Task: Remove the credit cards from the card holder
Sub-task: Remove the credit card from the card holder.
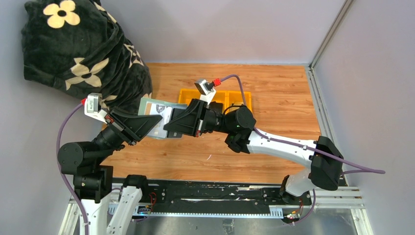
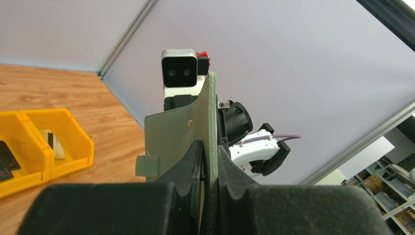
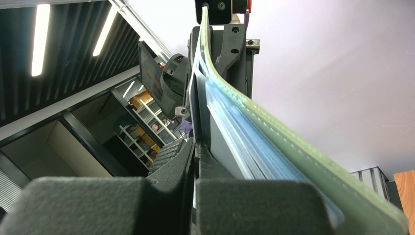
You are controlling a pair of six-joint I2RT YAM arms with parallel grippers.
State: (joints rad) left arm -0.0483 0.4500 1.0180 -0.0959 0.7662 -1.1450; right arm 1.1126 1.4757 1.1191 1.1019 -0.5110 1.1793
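The sage green card holder [image 1: 148, 105] is held up above the table between my two grippers. My left gripper [image 1: 155, 123] is shut on it. In the left wrist view the left gripper [image 2: 209, 148] pinches the holder's green cover [image 2: 176, 129] edge-on. My right gripper [image 1: 169, 127] is shut on a credit card [image 1: 160, 112], a pale one with a dark emblem, still in the holder. In the right wrist view my right gripper [image 3: 195, 146] has only a thin sliver of card between its pads, next to the light blue leaves [image 3: 244, 142] and the green cover [image 3: 293, 147].
A yellow three-compartment tray [image 1: 244, 98] stands behind the grippers. In the left wrist view the tray [image 2: 73, 142] holds a dark card [image 2: 5, 156] and a pale striped card [image 2: 56, 143]. A black flowered blanket [image 1: 83, 54] is heaped at the back left.
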